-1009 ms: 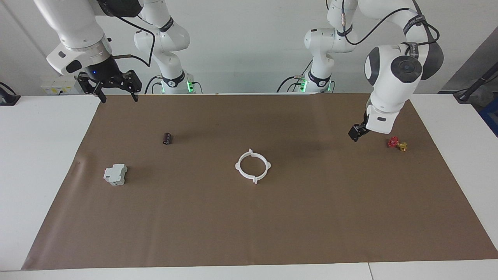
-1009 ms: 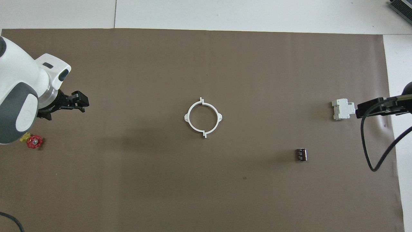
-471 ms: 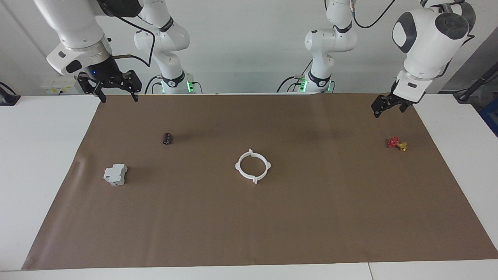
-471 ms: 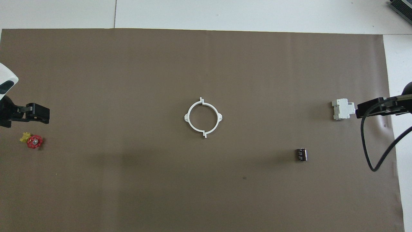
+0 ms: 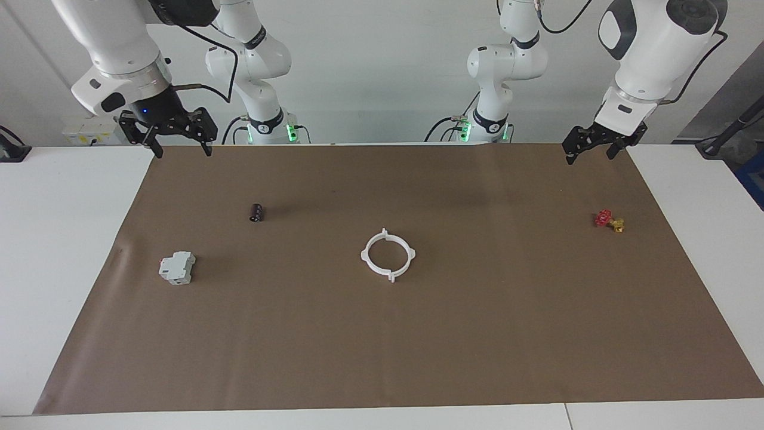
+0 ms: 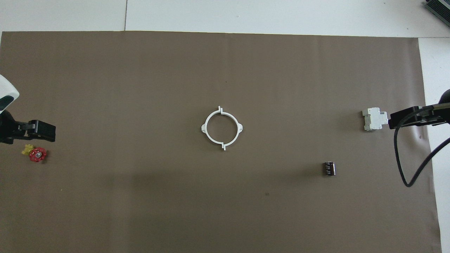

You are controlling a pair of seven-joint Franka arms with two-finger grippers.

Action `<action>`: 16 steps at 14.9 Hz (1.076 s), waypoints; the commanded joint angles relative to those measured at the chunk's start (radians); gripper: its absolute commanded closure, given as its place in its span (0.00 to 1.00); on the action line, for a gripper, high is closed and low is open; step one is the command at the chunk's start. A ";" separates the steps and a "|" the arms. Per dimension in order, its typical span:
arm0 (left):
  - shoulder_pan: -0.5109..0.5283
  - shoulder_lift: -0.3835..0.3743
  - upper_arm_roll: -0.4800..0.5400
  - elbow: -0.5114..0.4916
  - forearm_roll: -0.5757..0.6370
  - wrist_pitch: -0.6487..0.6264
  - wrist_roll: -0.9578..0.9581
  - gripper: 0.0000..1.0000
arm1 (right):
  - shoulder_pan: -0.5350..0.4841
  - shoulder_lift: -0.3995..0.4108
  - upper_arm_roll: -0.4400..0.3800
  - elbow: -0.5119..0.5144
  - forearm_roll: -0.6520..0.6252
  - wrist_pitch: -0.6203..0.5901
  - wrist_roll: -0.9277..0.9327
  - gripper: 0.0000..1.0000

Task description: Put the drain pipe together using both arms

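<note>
Since a second ago the left arm has lifted and drawn back toward its base: its tool (image 5: pixel 588 149) was low over the brown mat near the red valve and now hangs high over the mat's edge nearest the robots, at the left arm's end of the bench. Its fingers are spread apart and hold nothing. The right tool (image 5: pixel 167 134) has not moved; it hangs over the matching corner of the mat at the right arm's end, fingers also spread and empty.

The drain pipe (image 5: pixel 388 255) lies flat in the middle of the brown mat (image 5: pixel 477 334), well apart from both tools. Its two white half-circle arcs sit closed together as one ring, end tabs meeting at two seams.

Three other things rest on the mat. A small red and yellow valve (image 5: pixel 609 221) lies toward the left arm's end. A small black cylinder (image 5: pixel 256 212) and a grey-white boxy block (image 5: pixel 177 267) lie toward the right arm's end, the block farther from the robots than the cylinder.

Judging from the joined ring and both arms standing clear, the assembly looks finished and the arms appear to be parking. If the seams still need seating, the next move would call for both tools to come down on opposite arcs and press them together.
</note>
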 commanded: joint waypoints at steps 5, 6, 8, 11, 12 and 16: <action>-0.016 -0.066 -0.005 -0.069 -0.037 -0.003 0.003 0.00 | -0.017 -0.014 0.008 -0.008 0.017 -0.012 -0.026 0.00; -0.014 -0.071 0.009 -0.065 -0.038 -0.009 0.006 0.00 | -0.017 -0.014 0.008 -0.008 0.017 -0.012 -0.026 0.00; -0.012 -0.074 0.022 -0.054 -0.038 -0.005 0.006 0.00 | -0.017 -0.014 0.008 -0.008 0.017 -0.012 -0.026 0.00; -0.011 -0.070 0.025 -0.046 -0.037 0.009 0.006 0.00 | -0.019 -0.014 0.008 -0.008 0.017 -0.012 -0.026 0.00; 0.001 -0.069 0.025 -0.049 -0.037 0.018 0.006 0.00 | -0.017 -0.014 0.008 -0.008 0.017 -0.012 -0.026 0.00; 0.018 -0.062 0.025 -0.026 -0.037 0.026 0.006 0.00 | -0.019 -0.014 0.008 -0.008 0.017 -0.012 -0.026 0.00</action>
